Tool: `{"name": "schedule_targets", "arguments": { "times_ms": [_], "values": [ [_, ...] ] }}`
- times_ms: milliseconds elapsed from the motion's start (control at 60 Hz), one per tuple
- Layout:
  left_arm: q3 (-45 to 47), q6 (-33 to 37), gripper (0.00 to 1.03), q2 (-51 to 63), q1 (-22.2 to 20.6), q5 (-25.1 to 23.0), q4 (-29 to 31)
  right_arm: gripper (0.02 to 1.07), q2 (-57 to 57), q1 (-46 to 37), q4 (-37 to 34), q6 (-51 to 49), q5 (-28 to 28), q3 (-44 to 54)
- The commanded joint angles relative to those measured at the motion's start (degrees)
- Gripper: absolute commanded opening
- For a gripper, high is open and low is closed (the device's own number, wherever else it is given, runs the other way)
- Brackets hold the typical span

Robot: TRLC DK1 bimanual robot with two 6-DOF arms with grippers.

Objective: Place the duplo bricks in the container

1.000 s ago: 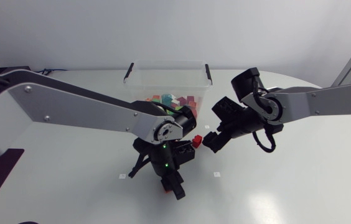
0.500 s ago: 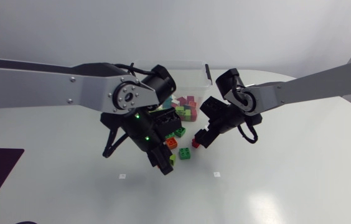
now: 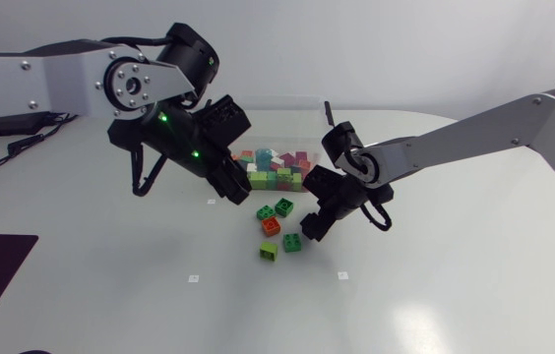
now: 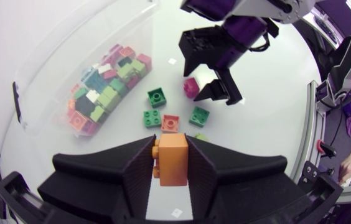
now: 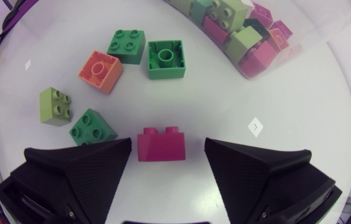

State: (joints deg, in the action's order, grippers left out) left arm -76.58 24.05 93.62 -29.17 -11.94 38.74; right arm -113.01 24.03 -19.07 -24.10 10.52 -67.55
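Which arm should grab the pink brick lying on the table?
Right. The right gripper is open, with a finger on each side of the pink duplo brick, not touching it. The left gripper is busy, shut on an orange duplo brick.

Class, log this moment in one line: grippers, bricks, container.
left gripper: shut on orange brick | right gripper: open, astride magenta brick on table | container: partly filled

Two arms; one container (image 4: 63, 56), its heap (image 4: 104, 93) too jumbled to count; ahead of the right gripper (image 5: 167, 146), five loose: three green bricks (image 5: 165, 60), one orange brick (image 5: 100, 70), one lime brick (image 5: 56, 106); between its spread fingers, one magenta brick (image 5: 162, 144); clamped in the left gripper (image 4: 170, 149), a second orange brick (image 4: 173, 165).
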Motion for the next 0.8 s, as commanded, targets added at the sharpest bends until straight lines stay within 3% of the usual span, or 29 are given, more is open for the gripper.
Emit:
{"name": "schedule_targets", "arguments": {
  "times_ms": [0,133,500,783],
  "values": [
    [-1.38,1.35,0.22,-0.72,1.75,-1.41,-2.35,0.56,-1.16,0.4,-0.09,-0.69,-0.33,-0.92],
    [-1.21,1.52,0.22,-0.72,4.03,-3.08,-7.1,0.33,-0.98,0.4,0.61,-0.51,-0.33,-1.01],
    [-4.55,-0.67,0.23,3.76,10.1,-8.89,-17.12,0.3,8.33,1.19,-2.29,0.63,-0.68,2.07],
    [-6.74,-4.19,0.25,9.38,12.56,-9.5,-26.61,0.3,17.56,1.63,-6.33,2.39,-0.68,1.98]
  ]
}}
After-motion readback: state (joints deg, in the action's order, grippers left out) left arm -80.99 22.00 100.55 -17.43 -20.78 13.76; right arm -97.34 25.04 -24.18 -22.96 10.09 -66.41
